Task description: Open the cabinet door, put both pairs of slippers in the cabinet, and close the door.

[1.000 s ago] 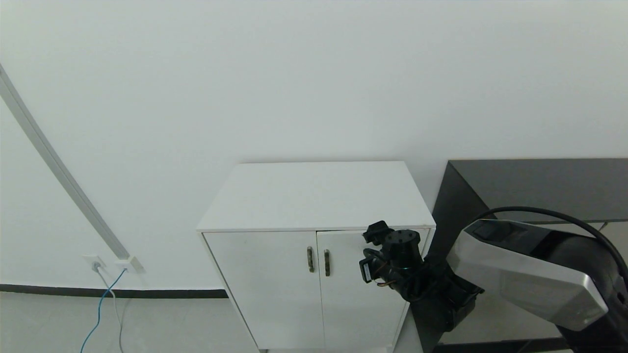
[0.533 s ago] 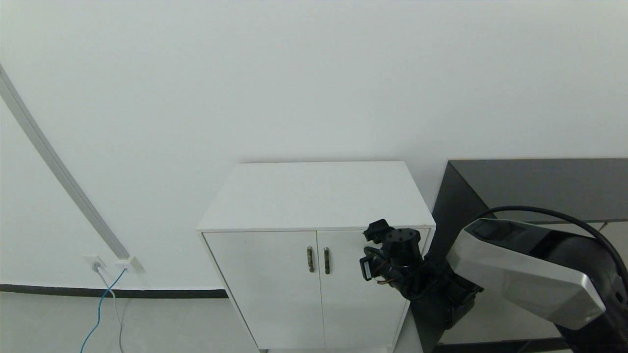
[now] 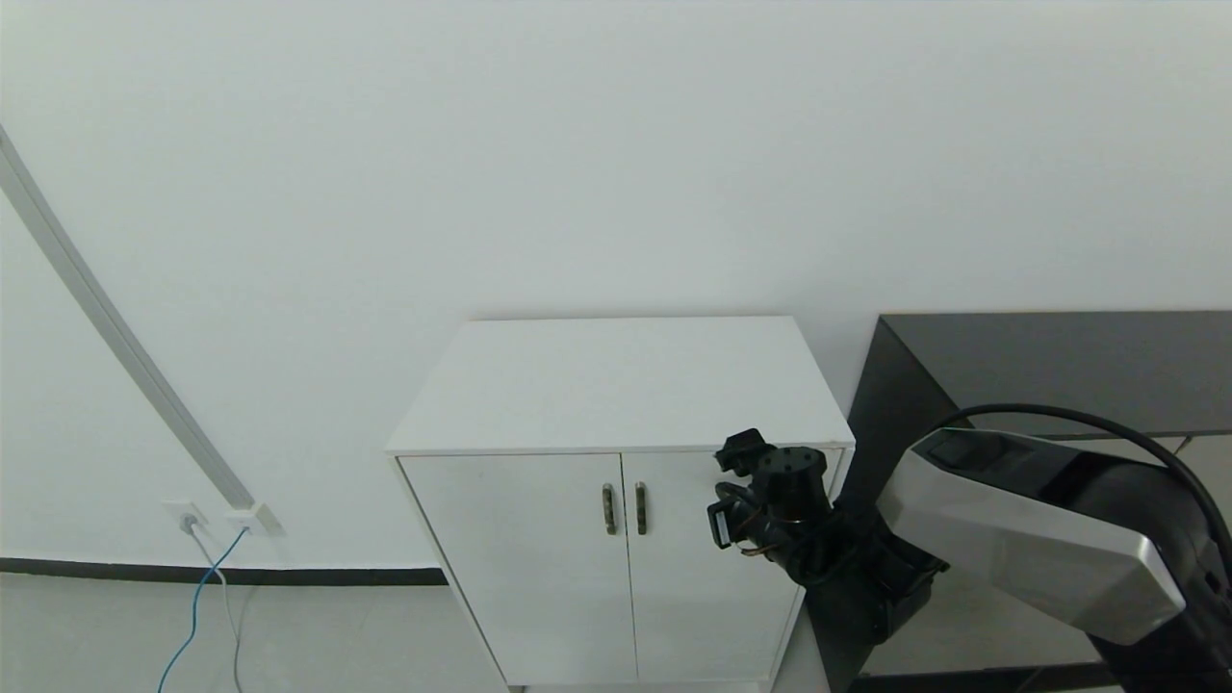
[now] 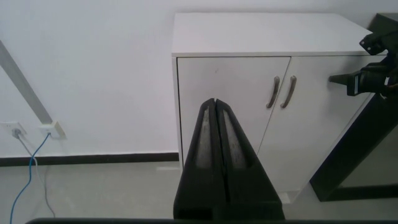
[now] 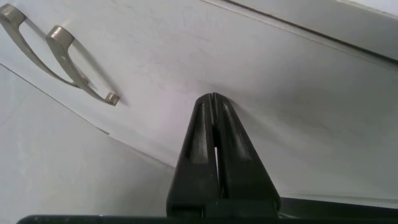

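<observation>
A white wall (image 3: 616,144) takes up the upper half of the head view and runs down to a dark baseboard (image 3: 241,576) at the lower left. The white cabinet (image 3: 616,385) stands against it, lower centre of the frame, its flat top bare. Just beside the cabinet, in the lower right, is a dark table (image 3: 1059,366), one corner of it near the cabinet's side.

The robot's right arm (image 3: 1020,520) comes in from the lower right corner, silver shell and black cable crossing in front of the table, with the wrist up against the cabinet's upper right front corner. Both the left door (image 3: 520,568) and the right door (image 3: 693,597) are closed, the seam between them running straight down the middle.

In its own wrist view, the right gripper (image 5: 213,98) has its fingers pressed together on nothing, the tip close against the right door's face; contact cannot be confirmed. The left gripper (image 4: 214,101) is likewise clenched and empty, held well apart from the cabinet and aimed at the left door.

A grey conduit (image 3: 115,337) slants down the wall from the upper left to a wall socket (image 3: 183,515), from which a blue cable (image 3: 197,606) trails to the floor. Two slim metal handles (image 3: 608,508) sit side by side at the door seam
</observation>
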You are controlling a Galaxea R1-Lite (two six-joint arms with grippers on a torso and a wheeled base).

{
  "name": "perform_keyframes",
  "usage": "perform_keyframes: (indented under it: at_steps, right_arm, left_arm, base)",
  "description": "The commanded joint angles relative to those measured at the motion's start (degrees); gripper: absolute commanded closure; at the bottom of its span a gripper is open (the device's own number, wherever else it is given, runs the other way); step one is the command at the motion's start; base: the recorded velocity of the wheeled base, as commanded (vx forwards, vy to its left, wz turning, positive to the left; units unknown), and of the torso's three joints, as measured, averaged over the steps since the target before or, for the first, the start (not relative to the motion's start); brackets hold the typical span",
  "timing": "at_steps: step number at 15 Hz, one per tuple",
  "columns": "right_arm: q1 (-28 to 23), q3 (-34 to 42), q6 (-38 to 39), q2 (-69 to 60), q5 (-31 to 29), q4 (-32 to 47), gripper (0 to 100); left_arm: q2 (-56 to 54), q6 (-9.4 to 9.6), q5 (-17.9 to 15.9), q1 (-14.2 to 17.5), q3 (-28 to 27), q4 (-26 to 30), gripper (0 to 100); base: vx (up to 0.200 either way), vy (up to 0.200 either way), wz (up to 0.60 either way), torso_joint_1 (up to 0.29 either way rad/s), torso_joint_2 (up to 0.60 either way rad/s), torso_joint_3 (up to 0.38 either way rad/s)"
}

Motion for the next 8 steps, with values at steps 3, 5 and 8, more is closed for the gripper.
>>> perform_keyframes:
  at_steps: [3,5,8]
  right_arm:
    - [-0.33,-0.29,-0.05,0.09,-0.01,-0.02,100]
    - [-0.42,0.06,-0.05,-0.35,-0.01,-0.19,100]
    - [0.55,4.89,0.04,-3.78,-0.01,-1.6,100]
  left_arm:
    - [0.07,-0.02,0.0,0.01,0.01,-0.01,100]
    - [0.07,-0.02,0.0,0.01,0.01,-0.01,100]
    - [0.07,-0.02,0.0,0.01,0.01,-0.01,100]
  base:
    - [0.0,0.0,0.0,0.0,0.0,0.0]
    - [0.0,0.0,0.0,0.0,0.0,0.0]
    - [0.0,0.0,0.0,0.0,0.0,0.0]
